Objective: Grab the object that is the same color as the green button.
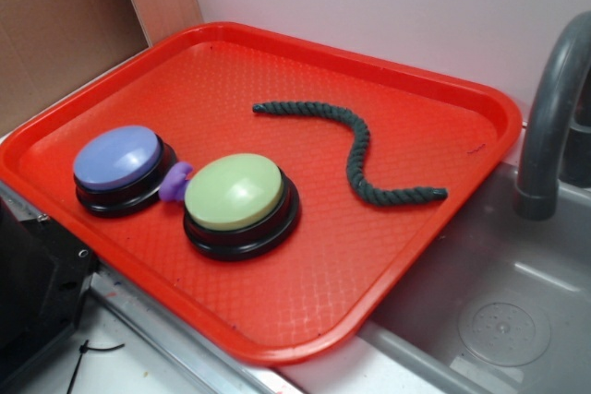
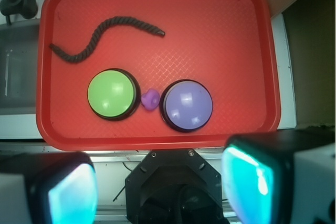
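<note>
None of the grab is done yet: our gripper [image 2: 157, 187] hangs wide open and empty, well apart from the dark green rope [image 1: 355, 149], which lies untouched on the red tray [image 1: 277, 339], beyond the green button [image 1: 235, 193].

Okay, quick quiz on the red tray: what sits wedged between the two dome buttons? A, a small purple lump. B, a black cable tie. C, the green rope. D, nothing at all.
A: a small purple lump lies between the green button and the blue-purple button, while the green rope lies apart on the tray.
</note>
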`<state>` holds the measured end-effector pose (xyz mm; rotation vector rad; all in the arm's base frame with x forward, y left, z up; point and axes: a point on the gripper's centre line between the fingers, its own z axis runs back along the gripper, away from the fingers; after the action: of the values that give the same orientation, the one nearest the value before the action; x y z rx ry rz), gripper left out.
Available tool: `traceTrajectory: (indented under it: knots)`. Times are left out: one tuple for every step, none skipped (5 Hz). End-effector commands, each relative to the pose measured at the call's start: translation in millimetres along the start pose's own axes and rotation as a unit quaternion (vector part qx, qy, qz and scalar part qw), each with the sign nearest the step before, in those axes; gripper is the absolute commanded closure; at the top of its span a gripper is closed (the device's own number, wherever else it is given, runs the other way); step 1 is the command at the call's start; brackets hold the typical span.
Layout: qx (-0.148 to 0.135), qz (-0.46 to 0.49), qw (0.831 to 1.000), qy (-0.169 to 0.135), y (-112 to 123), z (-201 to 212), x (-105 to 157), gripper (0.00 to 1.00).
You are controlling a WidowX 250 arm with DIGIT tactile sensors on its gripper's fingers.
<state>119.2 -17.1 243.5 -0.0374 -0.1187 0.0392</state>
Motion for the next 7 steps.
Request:
traceTrajectory:
  knots:
    - [0.0, 0.0, 1.0, 0.0, 0.0, 0.0, 0.0, 0.0]
    - [-0.005, 0.044, 0.999, -0.012, -9.4, -10.9, 18.3, 0.0]
    - [-0.01, 0.084, 0.996, -0.005, -19.6, -29.7, 42.5, 0.0]
    - [-0.045, 0.123, 0.991, 0.009, -39.5, -59.8, 67.5, 0.0]
    - [-0.035, 0.177, 0.983, -0.02, -58.6, -91.0, 88.6, 0.0]
    - [-0.029, 0.218, 0.974, -0.045, -74.4, -119.6, 103.6, 0.0]
    - [-0.025, 0.228, 0.972, -0.052, -89.1, -147.4, 114.3, 0.0]
